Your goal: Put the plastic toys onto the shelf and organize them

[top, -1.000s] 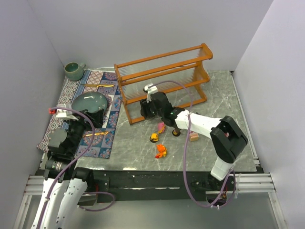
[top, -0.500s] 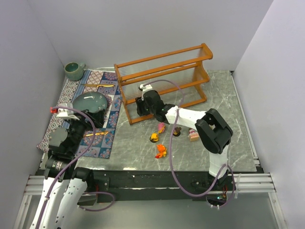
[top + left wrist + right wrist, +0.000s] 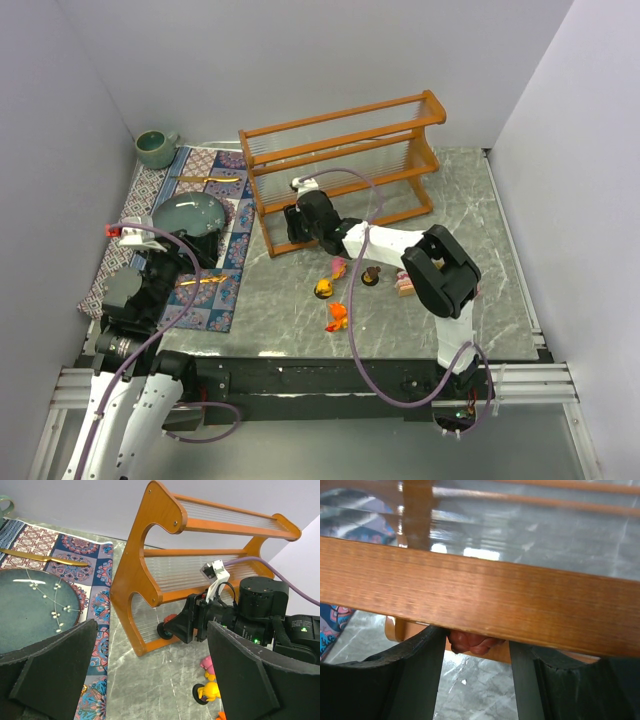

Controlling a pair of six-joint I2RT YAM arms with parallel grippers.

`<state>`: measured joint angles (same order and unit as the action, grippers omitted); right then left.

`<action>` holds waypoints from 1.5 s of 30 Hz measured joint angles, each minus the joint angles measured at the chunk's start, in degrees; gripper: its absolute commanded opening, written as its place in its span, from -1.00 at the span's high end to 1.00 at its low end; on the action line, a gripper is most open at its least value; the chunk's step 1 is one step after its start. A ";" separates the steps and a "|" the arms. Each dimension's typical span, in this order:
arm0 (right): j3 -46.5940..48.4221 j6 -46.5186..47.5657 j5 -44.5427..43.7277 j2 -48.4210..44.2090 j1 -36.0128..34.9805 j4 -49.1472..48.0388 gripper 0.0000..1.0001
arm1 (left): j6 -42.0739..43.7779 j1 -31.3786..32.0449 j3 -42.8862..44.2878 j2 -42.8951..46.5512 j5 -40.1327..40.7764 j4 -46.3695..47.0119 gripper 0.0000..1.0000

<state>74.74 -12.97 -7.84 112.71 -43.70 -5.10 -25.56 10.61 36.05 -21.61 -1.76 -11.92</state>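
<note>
The orange-brown wooden shelf (image 3: 340, 150) stands at the back; it also shows in the left wrist view (image 3: 150, 540) and fills the right wrist view (image 3: 480, 595). My right gripper (image 3: 291, 225) is at the left end of its bottom tier, shut on a dark red-brown toy (image 3: 472, 642) with a round black base (image 3: 165, 629), half hidden behind the front rail. Loose toys lie on the table: pink and yellow (image 3: 339, 267), yellow on a black base (image 3: 324, 289), orange (image 3: 337, 317), dark brown (image 3: 370, 275), pink (image 3: 405, 287). My left gripper (image 3: 150, 680) is open and empty, well short of them.
A patterned cloth mat (image 3: 200, 170) lies at the left with a teal plate (image 3: 188, 215), a gold utensil (image 3: 205, 179) and another (image 3: 200, 282) near my left gripper (image 3: 185, 255). A green cup (image 3: 156, 148) stands in the far left corner. Walls close in on three sides.
My right arm has swung left along the shelf front, bringing the red-brown toy to the left end of the bottom tier. The left arm has not moved.
</note>
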 measured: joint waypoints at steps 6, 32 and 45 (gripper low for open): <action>-0.35 -3.28 -1.86 0.15 -0.02 -1.36 0.32 | 0.00 0.00 0.00 0.00 -0.02 0.00 -0.94; -3.82 -10.27 -7.08 1.11 0.09 -8.98 0.18 | 0.02 0.04 -0.02 0.00 -0.13 0.00 -0.93; -3.93 -11.56 -8.85 1.86 0.09 -10.34 -0.40 | 0.00 0.04 -0.02 0.00 -0.15 0.00 -0.94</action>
<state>70.81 -24.53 -16.69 114.56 -43.62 -15.44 -25.56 10.66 36.03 -21.61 -1.91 -11.92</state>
